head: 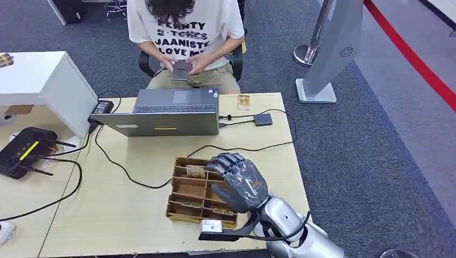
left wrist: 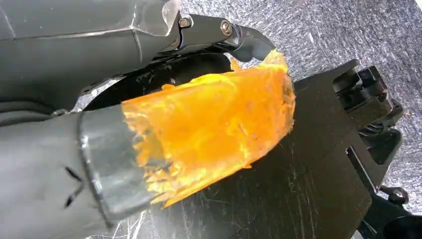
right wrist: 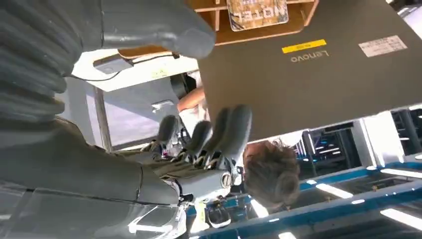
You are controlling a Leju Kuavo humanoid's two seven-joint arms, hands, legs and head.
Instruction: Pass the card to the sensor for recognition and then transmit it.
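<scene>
My right hand [head: 239, 180] hovers over the right side of a brown cardboard divider box [head: 183, 207] on the table, fingers spread and holding nothing. A printed card [head: 195, 171] stands in a far compartment, just left of my fingertips; in the right wrist view that card [right wrist: 257, 12] sits beyond my thumb [right wrist: 164, 35]. The sensor, a small dark square pad [head: 263, 119], lies farther back on the table, cabled to the laptop [head: 166, 115]. Another small card [head: 243, 101] lies near the table's far edge. My left hand [left wrist: 149, 144] hangs down, its thumb wrapped in torn orange material, holding nothing.
A person [head: 185, 32] sits behind the table holding a phone. Black cables [head: 123, 169] run across the tabletop left of the box. A black router [head: 21, 150] and a white cabinet [head: 43, 86] stand at the left. A grey stand [head: 328, 59] stands on the carpet at right.
</scene>
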